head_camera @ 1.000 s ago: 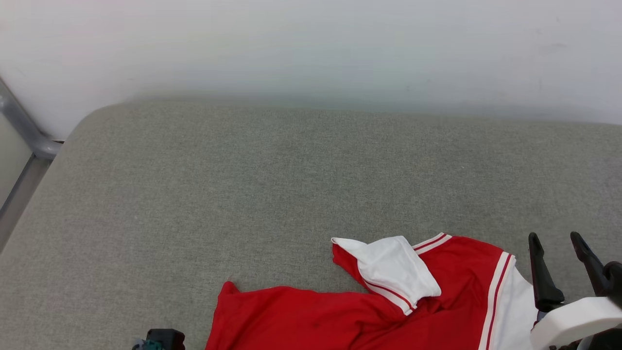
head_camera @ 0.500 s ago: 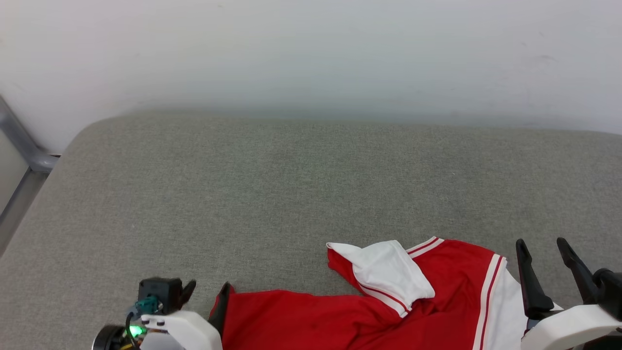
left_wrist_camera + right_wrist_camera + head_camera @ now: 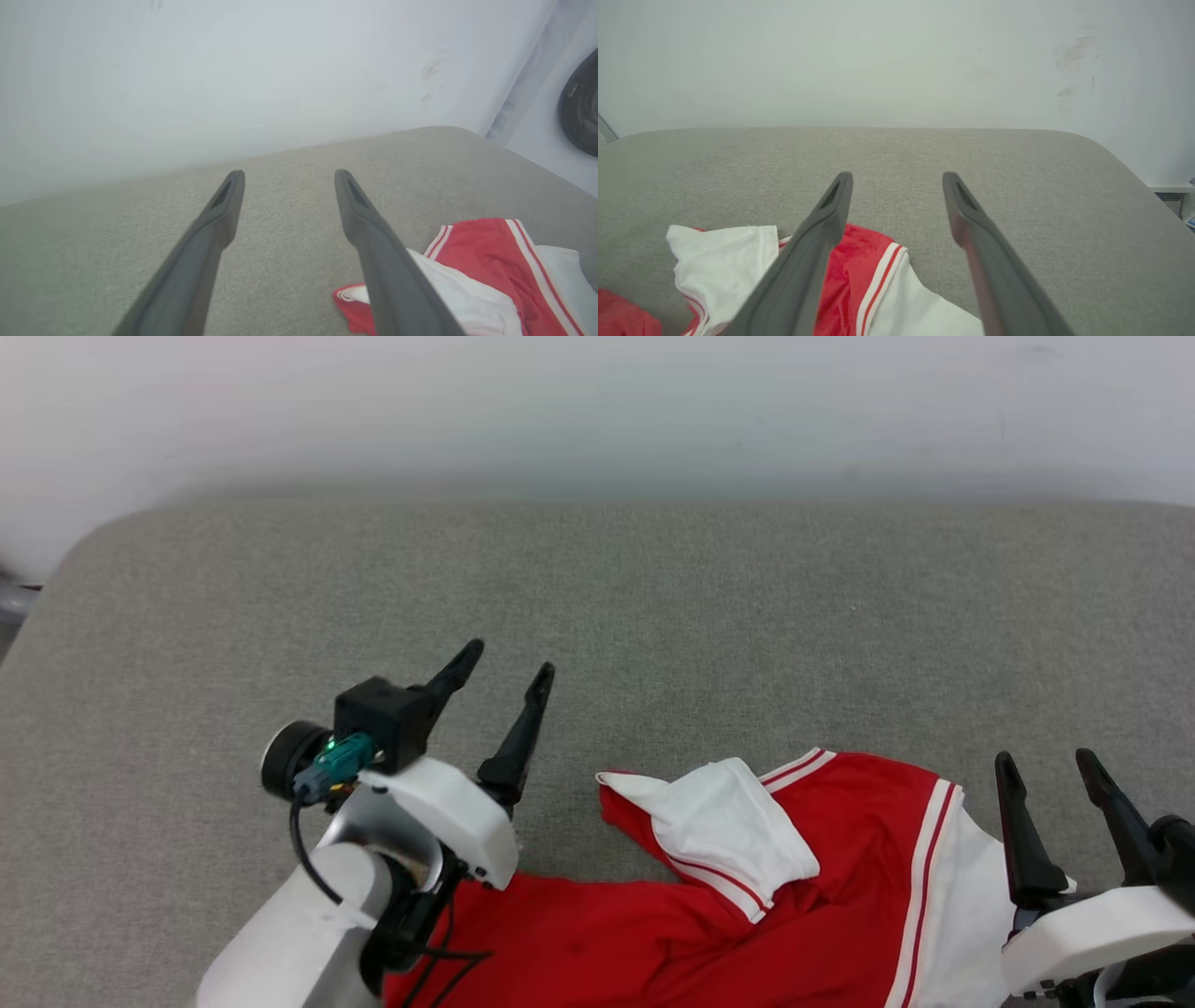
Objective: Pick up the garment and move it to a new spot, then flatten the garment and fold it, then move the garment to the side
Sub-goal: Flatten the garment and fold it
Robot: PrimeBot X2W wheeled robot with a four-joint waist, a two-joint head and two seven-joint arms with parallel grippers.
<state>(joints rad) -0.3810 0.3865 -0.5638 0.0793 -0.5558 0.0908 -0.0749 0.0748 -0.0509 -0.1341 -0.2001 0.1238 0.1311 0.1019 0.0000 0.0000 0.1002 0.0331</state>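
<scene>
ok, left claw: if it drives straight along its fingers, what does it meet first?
Likely the bare grey cushion near its far edge, else the white wall behind; depth is unclear. The garment lies right of the open left claw, off that line.

Grey fabric cushion (image 3: 653, 597), rounded at its far corners; beyond it, pale wall (image 3: 597, 401), scuffed toward the right.

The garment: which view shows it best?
The head view: the garment lies spread across the lower frame, red body, folded-over white sleeve and striped trim, though the bottom edge crops it. The left wrist view catches one end behind the left end effector; the right wrist view shows the sleeves behind the right end effector.
</scene>
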